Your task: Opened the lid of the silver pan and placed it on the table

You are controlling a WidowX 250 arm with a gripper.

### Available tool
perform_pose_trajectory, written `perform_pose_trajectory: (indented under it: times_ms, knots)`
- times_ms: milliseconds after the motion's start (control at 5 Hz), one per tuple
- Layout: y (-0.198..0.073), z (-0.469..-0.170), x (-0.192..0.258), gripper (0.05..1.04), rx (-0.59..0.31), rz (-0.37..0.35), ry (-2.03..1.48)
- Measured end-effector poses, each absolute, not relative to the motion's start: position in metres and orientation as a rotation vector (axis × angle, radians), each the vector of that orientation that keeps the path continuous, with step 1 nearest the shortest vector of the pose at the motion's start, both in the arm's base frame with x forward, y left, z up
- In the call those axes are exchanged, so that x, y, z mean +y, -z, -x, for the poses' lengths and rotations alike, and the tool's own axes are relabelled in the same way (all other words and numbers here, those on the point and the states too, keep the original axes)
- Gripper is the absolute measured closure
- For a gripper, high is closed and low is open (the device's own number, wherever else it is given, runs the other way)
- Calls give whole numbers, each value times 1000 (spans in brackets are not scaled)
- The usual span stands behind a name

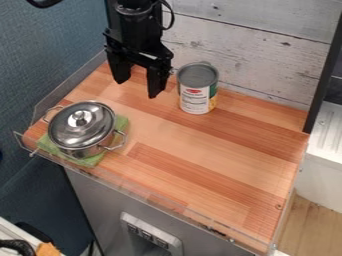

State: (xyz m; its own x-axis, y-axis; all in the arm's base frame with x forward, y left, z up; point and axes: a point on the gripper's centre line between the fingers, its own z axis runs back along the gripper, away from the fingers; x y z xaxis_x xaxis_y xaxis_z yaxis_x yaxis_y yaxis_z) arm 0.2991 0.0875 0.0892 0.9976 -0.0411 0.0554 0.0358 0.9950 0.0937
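Because the silver metal pan (79, 151) sits near left on a green cloth (121, 123), probably a protective pad, its seated silver lid (63, 129) presents the knob (80, 118) upward for gripping. The black two-finger gripper (138, 87), left of centre toward the back, is spread wide and empty, presumably to straddle the knob. The grey-topped cylindrical can (196, 99) stands upright to its right, apart from the pan.

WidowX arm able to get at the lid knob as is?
Probably yes: the hand hangs open, nothing covers the lid knob, and the can stands off to the side.
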Motion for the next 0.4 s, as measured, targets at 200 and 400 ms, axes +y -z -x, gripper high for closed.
perform_pose_trajectory:
  times_ms: [200,400]
  knots:
    - [-80,-297,87,85,-29,-85,37]
    - [-73,-283,112,85,-11,-107,-11]
